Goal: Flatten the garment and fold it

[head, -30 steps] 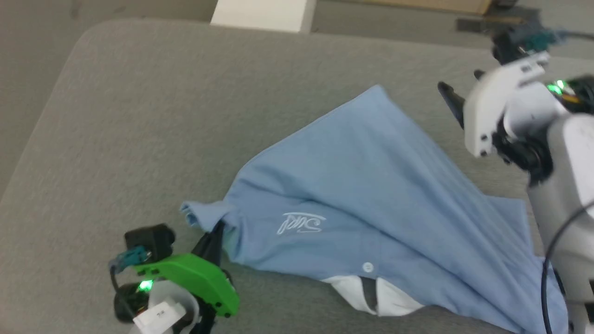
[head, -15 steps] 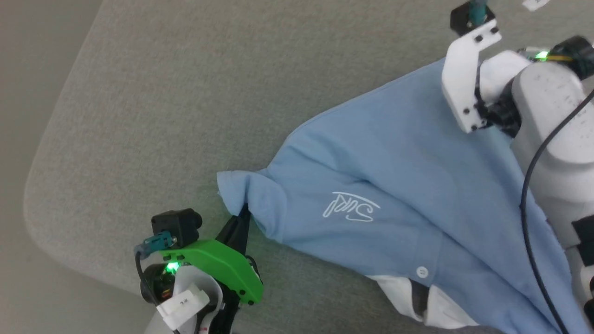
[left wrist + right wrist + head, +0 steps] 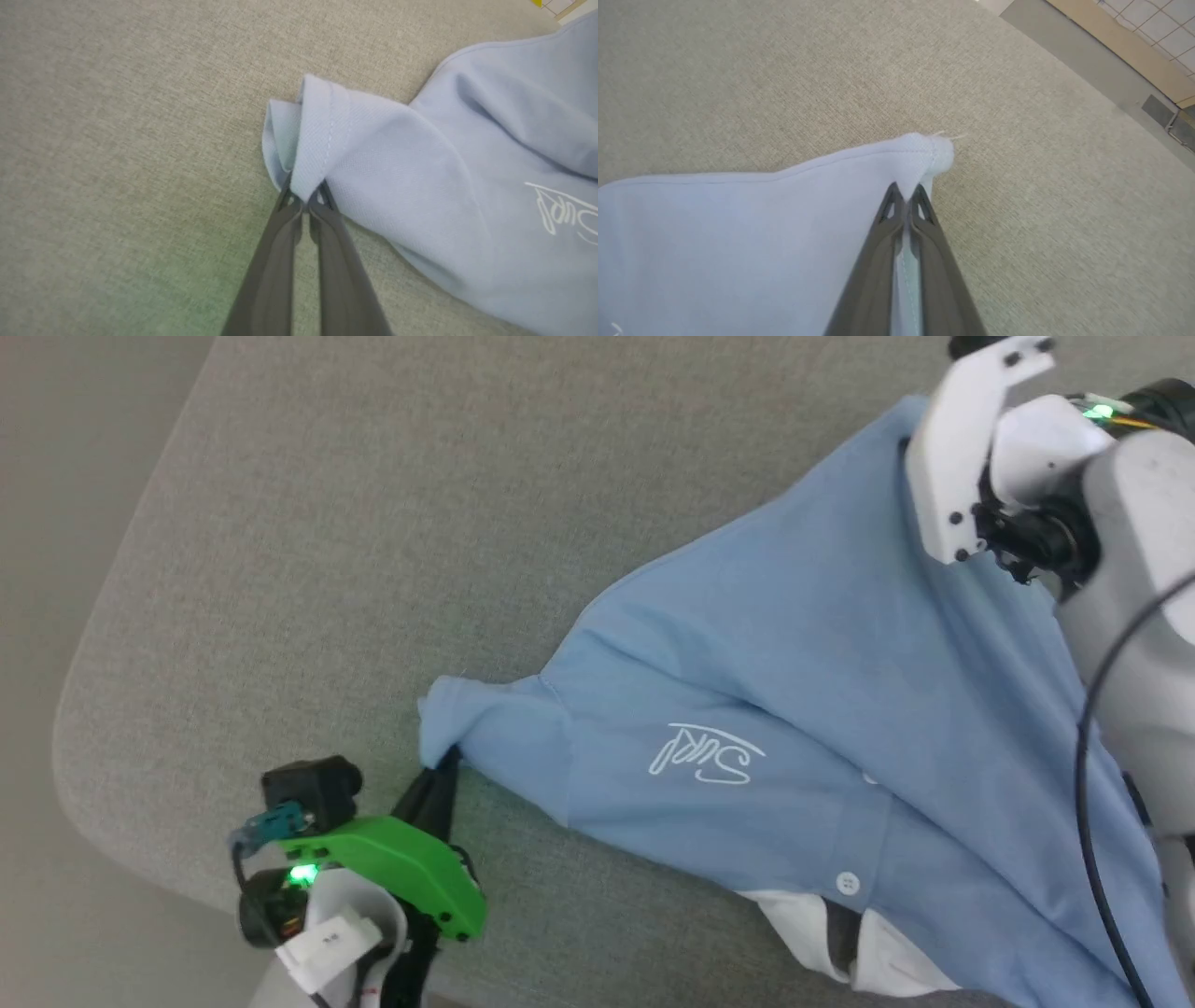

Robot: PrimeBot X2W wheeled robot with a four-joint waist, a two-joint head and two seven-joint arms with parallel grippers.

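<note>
The garment (image 3: 803, 691), a light blue polo shirt with a white cursive logo (image 3: 708, 756) and white collar (image 3: 840, 933), lies spread on the grey cushioned surface (image 3: 373, 551). My left gripper (image 3: 446, 763) is shut on the bunched sleeve end (image 3: 308, 140) at the garment's left tip. In the right wrist view my right gripper (image 3: 906, 192) is shut on a hem corner (image 3: 931, 149), with cloth pinched between its fingers. In the head view that corner sits at the upper right, behind the white wrist housing (image 3: 962, 457).
The grey surface has a rounded corner (image 3: 84, 728) close to my left gripper, with floor beyond it. Past the surface's far edge, a grey strip and tiled floor (image 3: 1148, 42) appear in the right wrist view.
My right gripper has closed on the hem corner, having been open beside the shirt a second ago. The head camera has tilted down. The left gripper keeps its hold on the sleeve.
</note>
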